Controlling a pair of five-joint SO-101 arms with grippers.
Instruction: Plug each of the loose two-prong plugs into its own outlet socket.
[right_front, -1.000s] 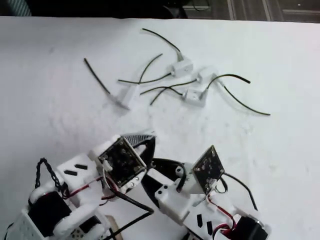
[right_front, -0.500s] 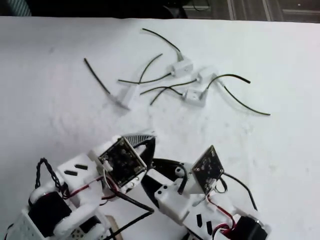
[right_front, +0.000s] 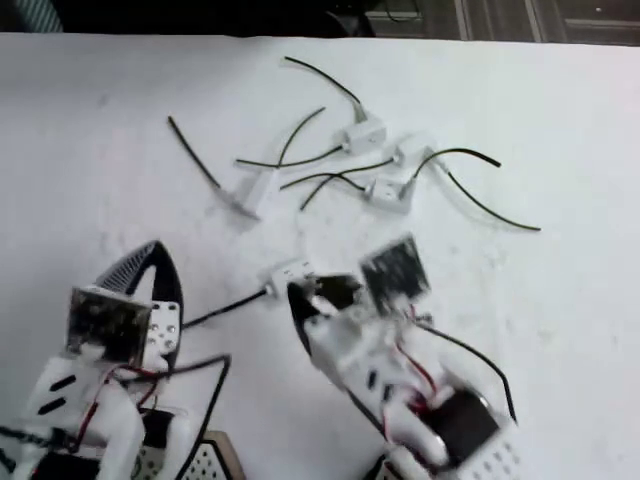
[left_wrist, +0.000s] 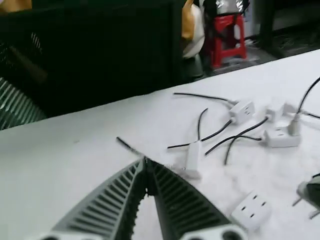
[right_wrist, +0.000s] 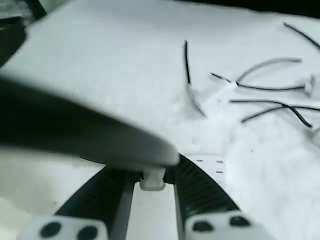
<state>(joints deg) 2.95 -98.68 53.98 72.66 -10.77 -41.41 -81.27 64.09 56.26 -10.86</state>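
right claw | clamps plug | outlet socket just beyond tip

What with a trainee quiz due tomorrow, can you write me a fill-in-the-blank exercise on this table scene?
1. The right gripper is shut on a white two-prong ___.
2. The left gripper is ___, with nothing in it.
3. The cords lying on the table are ___ in colour.
Missing words: plug; shut; black.
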